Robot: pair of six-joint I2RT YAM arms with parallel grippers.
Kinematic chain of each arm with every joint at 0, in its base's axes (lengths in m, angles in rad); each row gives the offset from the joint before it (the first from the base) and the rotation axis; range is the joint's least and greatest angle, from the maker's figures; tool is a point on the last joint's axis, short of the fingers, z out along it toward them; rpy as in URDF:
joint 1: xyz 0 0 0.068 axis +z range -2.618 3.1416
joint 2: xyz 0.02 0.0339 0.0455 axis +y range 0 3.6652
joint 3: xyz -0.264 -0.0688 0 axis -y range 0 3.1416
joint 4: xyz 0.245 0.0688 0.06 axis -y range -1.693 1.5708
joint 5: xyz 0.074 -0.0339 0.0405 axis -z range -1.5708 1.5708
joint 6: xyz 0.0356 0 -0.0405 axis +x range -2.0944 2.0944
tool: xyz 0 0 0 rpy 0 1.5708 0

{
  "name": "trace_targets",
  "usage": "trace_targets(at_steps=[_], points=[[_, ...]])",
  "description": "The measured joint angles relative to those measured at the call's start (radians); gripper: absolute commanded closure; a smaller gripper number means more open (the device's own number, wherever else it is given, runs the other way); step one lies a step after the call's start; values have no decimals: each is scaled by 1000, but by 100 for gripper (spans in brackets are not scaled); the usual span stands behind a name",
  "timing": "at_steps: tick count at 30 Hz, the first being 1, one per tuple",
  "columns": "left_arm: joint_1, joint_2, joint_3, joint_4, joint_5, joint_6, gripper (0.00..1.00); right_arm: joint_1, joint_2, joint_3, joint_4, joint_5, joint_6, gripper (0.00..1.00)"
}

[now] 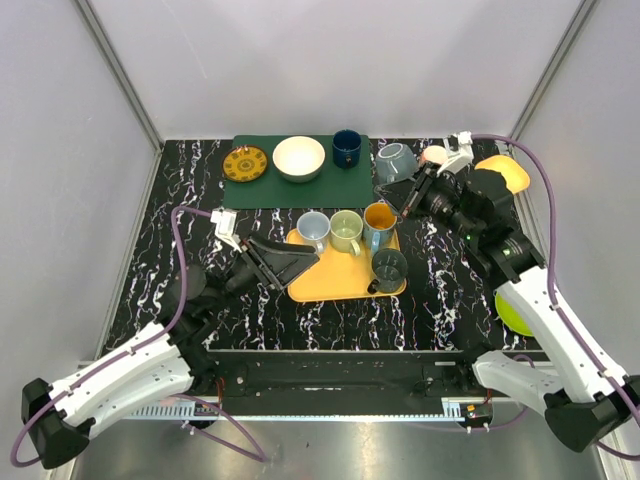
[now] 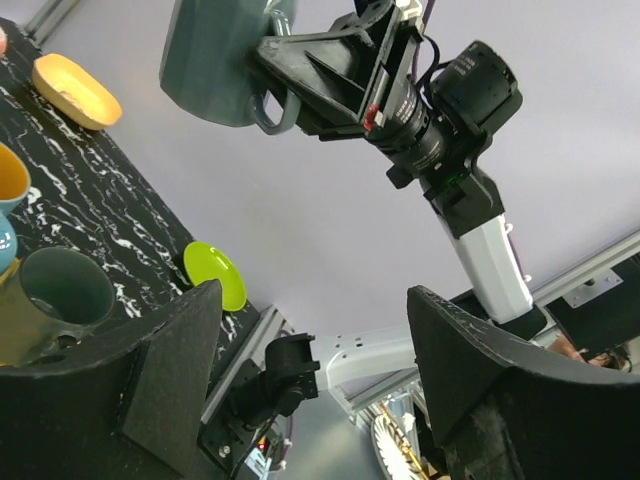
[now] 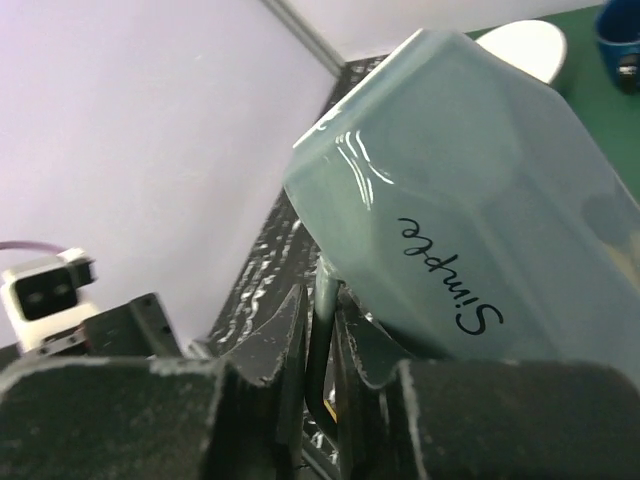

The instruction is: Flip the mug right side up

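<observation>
holds the grey mug (image 1: 396,162) by its handle in the right fingers (image 3: 262,352), tilted above the worktop (image 1: 200,200) at 1 o'clock. shows the left fingers (image 2: 165,375) wide and empty at the yellow tray's (image 1: 335,282) 9 o'clock.

Right gripper (image 1: 410,192) has the grey-blue mug (image 1: 395,162) pinched at its jaw tips; left gripper (image 1: 303,270) gapes, yellow tray (image 1: 342,278) just beyond its jaws.

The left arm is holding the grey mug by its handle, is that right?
Not quite: the right gripper is holding the grey mug by its handle, as the right wrist view shows. The left gripper is open and empty.
</observation>
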Motion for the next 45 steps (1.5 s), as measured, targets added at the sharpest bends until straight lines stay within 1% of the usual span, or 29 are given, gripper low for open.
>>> trace_targets(at_steps=[7,9,11,13,15,19,23,26,29,32,35,38,41,45], points=[[0,3,0,-45,-7,40,23,-9,58,15,-105,85,-85,100],[0,2,0,-55,-11,46,23,-25,54,5,-102,94,-109,100],[0,-7,0,-68,-13,50,23,-65,36,-29,-64,90,-122,100],[0,-23,0,-79,-16,56,23,-140,-3,-111,26,84,-124,100],[0,-53,-10,-92,-24,61,22,-204,-23,-178,83,93,-124,100],[1,-120,-52,-121,-45,68,22,-294,0,-274,196,92,-114,100],[2,-135,-78,-130,-58,76,21,-368,110,-329,387,20,-87,100],[2,-141,-87,-146,-65,95,21,-430,235,-360,595,-50,-38,100],[2,-155,-89,-171,-79,123,20,-476,388,-373,812,-93,24,100],[2,-169,-89,-186,-98,154,20,-500,543,-359,966,-122,71,100],[2,-172,-88,-201,-117,192,20,-506,666,-312,1031,-142,98,100],[3,-157,-85,-229,-132,229,19,-505,746,-250,1056,-161,112,100],[7,-126,-85,-239,-140,257,19,-503,779,-194,1075,-172,117,100],[14,-72,-85,-229,-142,269,19,-503,784,-185,1139,-188,117,100]])
